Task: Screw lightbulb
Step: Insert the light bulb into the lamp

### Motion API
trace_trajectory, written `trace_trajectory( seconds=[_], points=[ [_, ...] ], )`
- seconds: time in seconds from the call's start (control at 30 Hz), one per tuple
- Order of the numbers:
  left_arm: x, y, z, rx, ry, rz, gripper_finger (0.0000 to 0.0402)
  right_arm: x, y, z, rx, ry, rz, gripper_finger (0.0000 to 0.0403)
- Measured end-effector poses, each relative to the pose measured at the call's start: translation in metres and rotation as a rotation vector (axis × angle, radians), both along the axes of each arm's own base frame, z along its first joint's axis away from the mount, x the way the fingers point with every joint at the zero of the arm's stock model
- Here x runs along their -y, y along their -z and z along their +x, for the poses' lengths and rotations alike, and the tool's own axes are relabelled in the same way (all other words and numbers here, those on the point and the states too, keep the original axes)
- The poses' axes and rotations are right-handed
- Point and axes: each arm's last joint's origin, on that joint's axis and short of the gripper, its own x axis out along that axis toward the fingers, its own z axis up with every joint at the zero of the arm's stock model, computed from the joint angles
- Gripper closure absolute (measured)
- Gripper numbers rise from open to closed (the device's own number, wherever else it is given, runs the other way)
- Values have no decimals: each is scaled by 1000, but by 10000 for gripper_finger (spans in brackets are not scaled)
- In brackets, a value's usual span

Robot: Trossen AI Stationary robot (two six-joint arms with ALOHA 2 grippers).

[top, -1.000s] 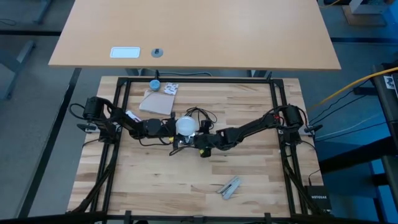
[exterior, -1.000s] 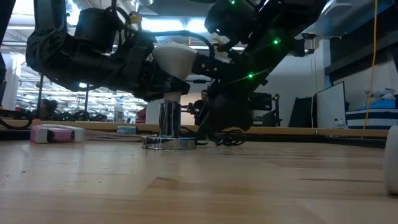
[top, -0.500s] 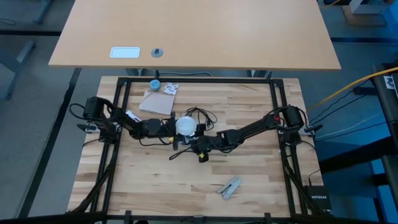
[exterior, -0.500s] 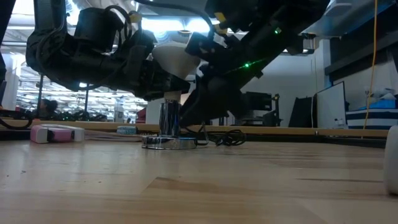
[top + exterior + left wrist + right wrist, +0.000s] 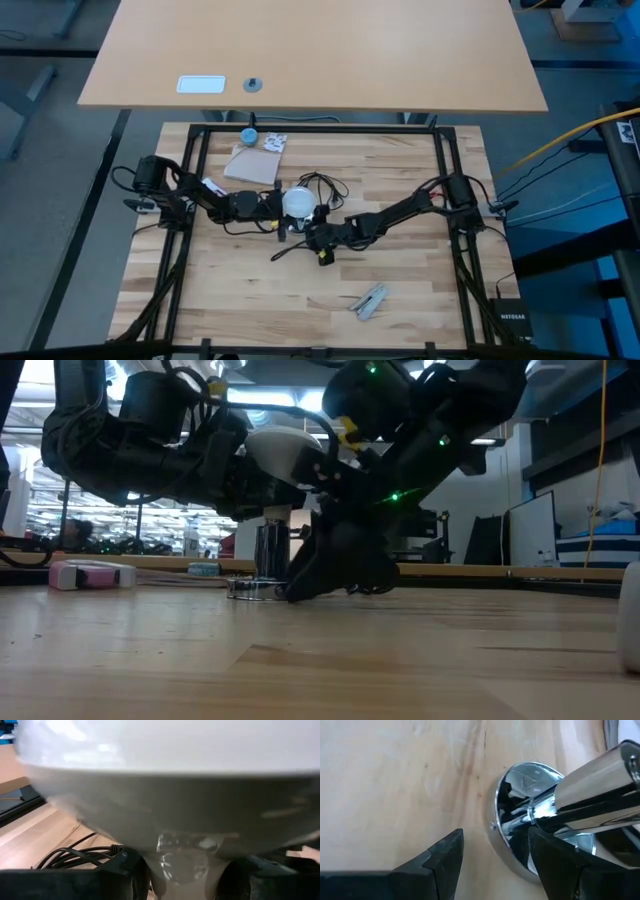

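The frosted-white lightbulb (image 5: 297, 201) stands neck down over a chrome socket tube (image 5: 270, 550). The tube rises from a shiny round base disc (image 5: 520, 785) on the wooden table. Whether the neck (image 5: 277, 513) is inside the tube cannot be told. My left gripper (image 5: 272, 208) reaches in level from the table's left and is shut on the lightbulb (image 5: 165, 780), which fills its wrist view. My right gripper (image 5: 492, 855) is open, slanting down from the right, low beside the base (image 5: 255, 588). One finger is over bare wood, the other over the disc's rim. My left gripper pinches the lightbulb's lower taper, just above the neck (image 5: 185, 862), between its two fingers (image 5: 117, 870), coming level from the table's left. The bulb stands about upright with its globe up, over the socket tube. My right gripper has one finger (image 5: 555, 855) in front of the disc's rim; whether it touches I cannot tell.
A black cord (image 5: 320, 185) coils behind the base. Flat cardboard (image 5: 255, 162) and a blue cap (image 5: 248, 135) lie at the far left. A small silver piece (image 5: 370, 300) lies near the front edge. A pink-and-white block (image 5: 90, 573) lies at the left in the low view.
My right gripper has sunk toward the table and tipped further downward, shifting a little toward the left edge, until its fingers are low beside the lamp base. Its fingers stay apart. My left gripper and the lightbulb have kept still.
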Motion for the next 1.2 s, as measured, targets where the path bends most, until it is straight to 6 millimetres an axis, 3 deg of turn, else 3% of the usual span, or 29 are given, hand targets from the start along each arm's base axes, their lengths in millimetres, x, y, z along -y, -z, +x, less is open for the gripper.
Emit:
trace_trajectory(
  seconds=[0.37,0.83,1.2],
  points=[
    [0,1,0,-18,-4,1,243,7,4,-4,2,226,10,178],
    [-1,5,-1,-62,-19,11,243,12,5,-6,39,382,4,178],
    [-4,7,-1,-72,-41,28,243,15,4,-8,19,372,-37,178]
  ],
)
